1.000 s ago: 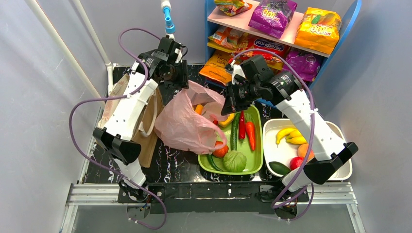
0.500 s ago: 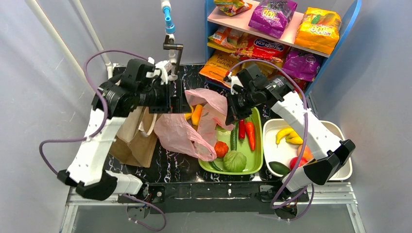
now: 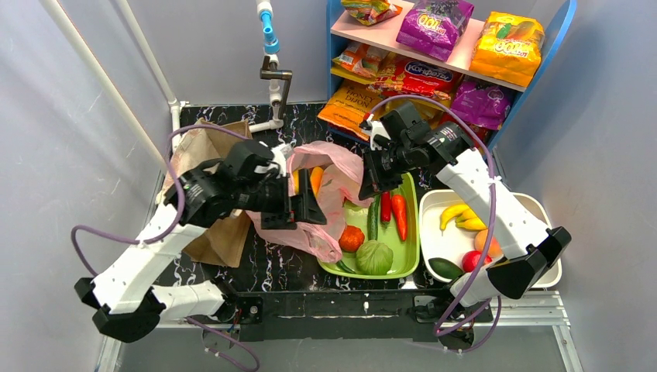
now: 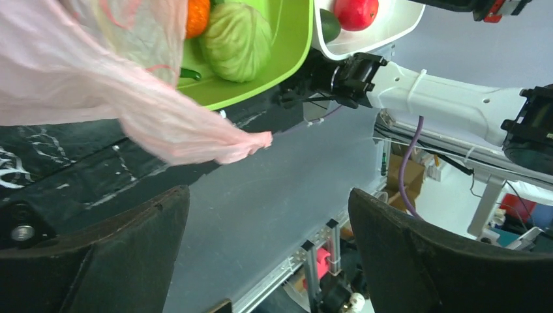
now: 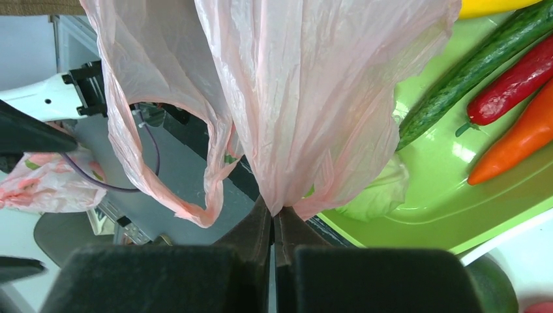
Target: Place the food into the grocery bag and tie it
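Pinching grocery bag [image 5: 306, 98] tight in right gripper [image 5: 274, 212] — over green tray's [image 3: 407, 256] far-left corner; holding nothing in splayed left gripper [image 4: 267, 202].

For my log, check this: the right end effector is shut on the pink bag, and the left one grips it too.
Wrong: the left wrist view shows the left end effector open, gripping nothing. The right end effector is shut on the pink bag.
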Controlling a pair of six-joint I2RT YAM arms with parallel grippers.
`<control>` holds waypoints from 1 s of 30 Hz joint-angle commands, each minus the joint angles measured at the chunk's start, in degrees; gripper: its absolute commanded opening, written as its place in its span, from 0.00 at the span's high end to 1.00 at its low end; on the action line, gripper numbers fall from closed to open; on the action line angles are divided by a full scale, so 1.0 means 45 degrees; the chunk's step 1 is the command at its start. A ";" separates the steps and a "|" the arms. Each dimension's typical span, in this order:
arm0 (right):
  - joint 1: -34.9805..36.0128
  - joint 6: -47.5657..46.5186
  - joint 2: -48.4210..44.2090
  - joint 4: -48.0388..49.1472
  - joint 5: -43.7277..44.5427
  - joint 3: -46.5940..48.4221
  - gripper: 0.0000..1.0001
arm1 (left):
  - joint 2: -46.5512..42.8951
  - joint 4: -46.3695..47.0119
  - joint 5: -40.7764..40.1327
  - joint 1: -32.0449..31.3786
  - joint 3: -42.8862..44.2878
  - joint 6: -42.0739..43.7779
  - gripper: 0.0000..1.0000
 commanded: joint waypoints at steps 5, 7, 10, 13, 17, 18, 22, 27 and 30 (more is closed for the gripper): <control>0.0035 0.0924 0.0180 0.0668 0.0015 0.0364 0.99 | 0.0688 0.1200 -0.0280 -0.1231 -0.0781 -0.2267 0.13; 0.0035 0.1048 0.0268 0.0673 0.0066 0.0399 0.99 | 0.0712 0.1407 -0.0249 -0.1501 -0.1003 -0.2506 0.13; 0.0035 0.1287 0.0311 0.0713 0.0209 0.0363 0.99 | 0.0672 0.1567 -0.0257 -0.1855 -0.1416 -0.2949 0.13; 0.0025 0.1554 0.0295 0.0821 0.0270 0.0231 0.99 | 0.0413 0.1681 -0.0543 -0.2086 -0.2057 -0.3619 0.15; 0.0030 0.1725 0.0240 0.1017 0.0242 -0.0044 0.99 | -0.0025 0.2227 -0.1150 -0.2223 -0.2833 -0.4359 0.16; 0.0025 0.1759 0.0221 0.1095 0.0267 -0.0133 0.99 | -0.0081 0.2285 -0.1358 -0.2223 -0.2990 -0.4537 0.17; 0.0025 0.1868 0.0339 0.1115 0.0310 -0.0141 0.99 | -0.0203 0.3013 -0.1886 -0.2239 -0.3543 -0.5182 0.20; 0.0005 0.2179 0.0392 0.1272 0.0317 -0.0059 0.99 | -0.0518 0.5616 -0.2025 -0.2440 -0.4938 -0.6123 0.22; -0.0063 0.2377 0.0464 0.1416 0.0189 0.0043 0.99 | -0.0323 0.6339 -0.2150 -0.2633 -0.5401 -0.6503 0.27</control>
